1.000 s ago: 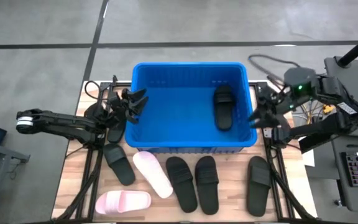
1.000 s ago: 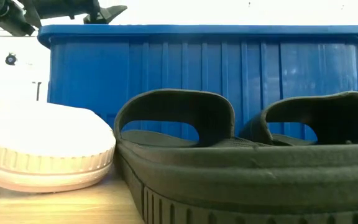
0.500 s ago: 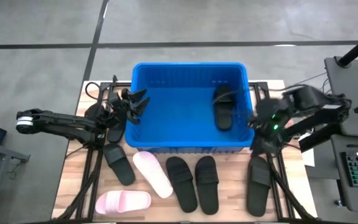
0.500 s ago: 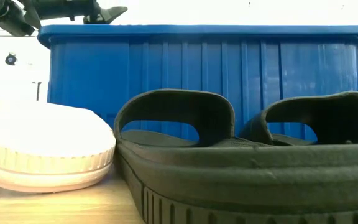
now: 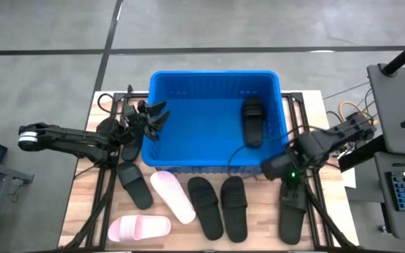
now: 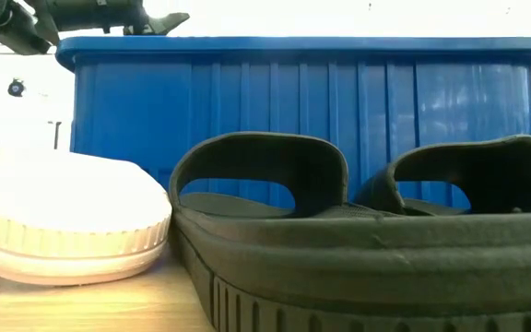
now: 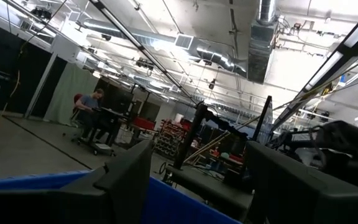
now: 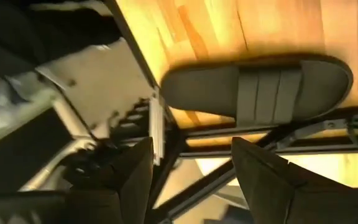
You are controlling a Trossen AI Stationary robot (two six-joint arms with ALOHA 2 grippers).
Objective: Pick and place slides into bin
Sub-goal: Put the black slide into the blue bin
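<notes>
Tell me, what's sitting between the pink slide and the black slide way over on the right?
In the high view, two black slides lie side by side between the upright pink slide and the far-right black slide, all in front of the blue bin.

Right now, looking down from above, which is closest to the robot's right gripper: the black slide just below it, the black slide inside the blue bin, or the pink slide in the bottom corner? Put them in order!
From the right gripper:
1. Black slide on the table, at the table's right edge, just in front of the gripper.
2. Black slide inside the bin, on the bin's right side.
3. Pink slide, far across at the table's front left corner.
</notes>
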